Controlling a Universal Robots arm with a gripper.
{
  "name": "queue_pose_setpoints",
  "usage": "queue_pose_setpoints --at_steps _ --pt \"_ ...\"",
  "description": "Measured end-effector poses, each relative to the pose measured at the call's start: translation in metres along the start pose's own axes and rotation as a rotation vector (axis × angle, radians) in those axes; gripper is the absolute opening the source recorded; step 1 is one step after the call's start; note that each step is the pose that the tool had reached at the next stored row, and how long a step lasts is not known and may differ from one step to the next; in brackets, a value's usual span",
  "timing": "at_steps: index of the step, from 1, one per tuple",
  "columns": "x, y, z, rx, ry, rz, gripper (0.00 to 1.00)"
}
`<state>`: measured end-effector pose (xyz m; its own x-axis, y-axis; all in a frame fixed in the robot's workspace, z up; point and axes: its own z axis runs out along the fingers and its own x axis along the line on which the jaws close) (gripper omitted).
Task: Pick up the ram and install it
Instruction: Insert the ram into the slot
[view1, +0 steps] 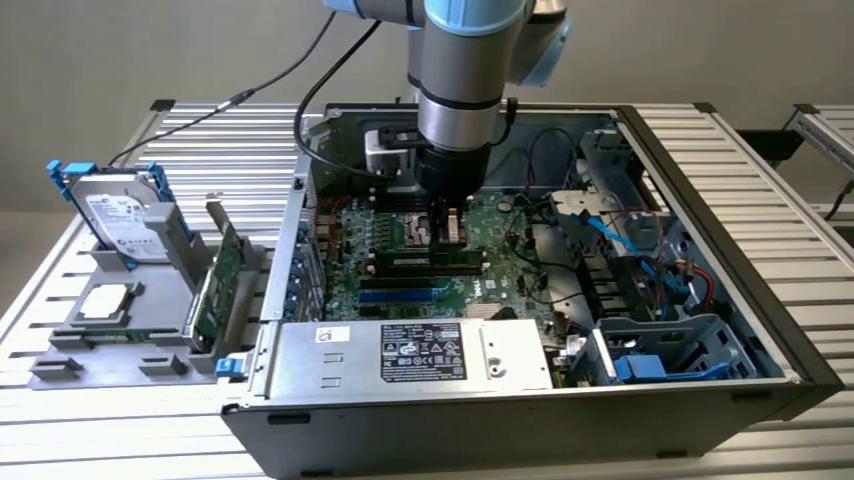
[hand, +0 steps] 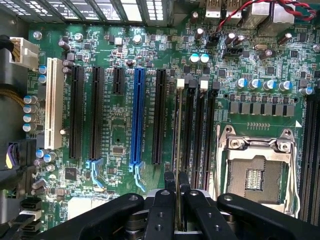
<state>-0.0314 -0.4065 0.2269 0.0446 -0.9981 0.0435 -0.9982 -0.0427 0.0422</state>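
Ram (hand: 177, 140) stands edge-on, pinched between the 2 fingers of the hand (hand: 177, 176), lined up along the black slots (hand: 193, 130) on the motherboard (hand: 120, 132).

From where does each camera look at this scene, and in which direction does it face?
Exterior view: sits off the arm, above the table, looking obliquely down into the open computer case; the arm reaches down into the case.
Wrist view: rides on the wrist, facing straight down onto the motherboard; the black jaws show, shut on the ram, seen edge-on.
Shared: both show the motherboard and its black memory slots.
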Motion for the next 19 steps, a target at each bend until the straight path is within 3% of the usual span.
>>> queue_pose_setpoints --at_steps 19 --pt "-0.0001 0.0001 0.0019 -0.0006 -0.0002 0.015 0.14"
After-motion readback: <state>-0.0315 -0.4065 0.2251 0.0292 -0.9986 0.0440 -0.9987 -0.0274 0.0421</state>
